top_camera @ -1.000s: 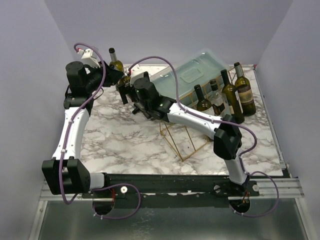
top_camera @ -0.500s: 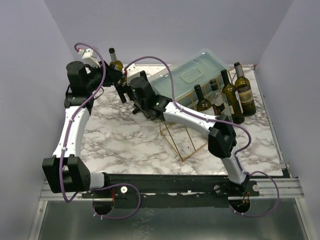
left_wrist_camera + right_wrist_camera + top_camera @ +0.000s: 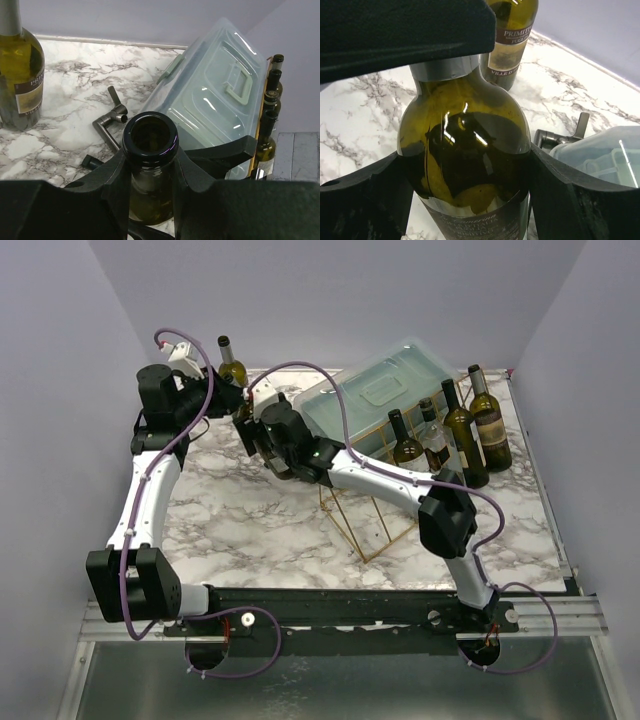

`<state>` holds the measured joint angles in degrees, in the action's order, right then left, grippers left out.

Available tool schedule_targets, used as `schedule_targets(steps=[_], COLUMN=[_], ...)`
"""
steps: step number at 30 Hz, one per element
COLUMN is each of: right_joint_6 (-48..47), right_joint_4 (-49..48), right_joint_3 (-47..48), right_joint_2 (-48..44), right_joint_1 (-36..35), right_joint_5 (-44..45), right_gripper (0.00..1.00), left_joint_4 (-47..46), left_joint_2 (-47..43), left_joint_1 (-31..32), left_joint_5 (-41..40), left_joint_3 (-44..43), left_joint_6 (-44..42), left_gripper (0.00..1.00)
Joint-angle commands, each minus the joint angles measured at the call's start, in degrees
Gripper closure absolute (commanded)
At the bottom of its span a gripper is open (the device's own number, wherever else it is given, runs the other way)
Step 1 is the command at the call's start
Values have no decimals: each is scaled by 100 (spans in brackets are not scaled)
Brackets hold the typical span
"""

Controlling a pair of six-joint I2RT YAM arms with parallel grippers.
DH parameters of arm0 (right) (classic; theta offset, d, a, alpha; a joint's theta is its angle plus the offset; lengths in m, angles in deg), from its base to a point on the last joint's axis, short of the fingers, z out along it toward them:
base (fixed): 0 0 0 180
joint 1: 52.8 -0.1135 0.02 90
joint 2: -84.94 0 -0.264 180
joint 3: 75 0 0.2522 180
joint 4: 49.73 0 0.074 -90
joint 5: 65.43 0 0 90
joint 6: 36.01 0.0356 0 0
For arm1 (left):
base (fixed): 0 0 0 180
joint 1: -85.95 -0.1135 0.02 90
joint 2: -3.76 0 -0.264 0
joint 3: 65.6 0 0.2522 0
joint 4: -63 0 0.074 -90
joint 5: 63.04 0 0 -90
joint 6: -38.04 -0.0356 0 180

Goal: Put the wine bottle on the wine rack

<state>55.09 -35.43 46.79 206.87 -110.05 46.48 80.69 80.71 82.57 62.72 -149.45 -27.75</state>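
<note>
Gripping wine bottle [image 3: 465, 145] — left tool [image 3: 151, 172], right tool [image 3: 465, 197]

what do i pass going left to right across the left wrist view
labelled wine bottle → grey metal lever → open bottle clamped in the jaws → lidded plastic box → row of bottle necks

Left wrist: held bottle [image 3: 150, 137] shows mouth, neck and part of the body, rest hidden under left hand [image 3: 150, 175]. Second bottle [image 3: 22, 65] cut off by top and left edges. Right wrist: held bottle's base off-frame, label unreadable. Top view: right arm [image 3: 385, 478] covers part of rack [image 3: 365, 525].
</note>
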Motion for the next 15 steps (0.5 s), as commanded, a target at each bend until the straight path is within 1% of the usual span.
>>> schedule_targets(steps=[1,2,5,7,10,15], right_joint_6=[728,803,967,1097,1351,1760], right_joint_4=[129,131,129,129,156,80], right_joint_3=[-416,-505,-744,-903,-1138,-1661], right_joint_2=[-323,-363,-512,-610,-755,-1150], right_joint_1=[26,30,24,21,17,10], right_joint_5=[-628,-709,-1062,-1353,-1758,-2412], right_gripper=[98,99,99,99,99,99], left_joint_4=[-846,-856,-877,-901,-916,-926], left_joint_2=[-223,-231,-250,-272,-295,-332], left_joint_1=[-102,-102,-109,-111,-111,-128], left_joint_5=[234,234,222,212,187,117], left_joint_3=[-104,-93,-71,-58,-31,2], left_joint_6=[401,396,397,384,366,348], left_gripper=[65,60,41,33,25,21])
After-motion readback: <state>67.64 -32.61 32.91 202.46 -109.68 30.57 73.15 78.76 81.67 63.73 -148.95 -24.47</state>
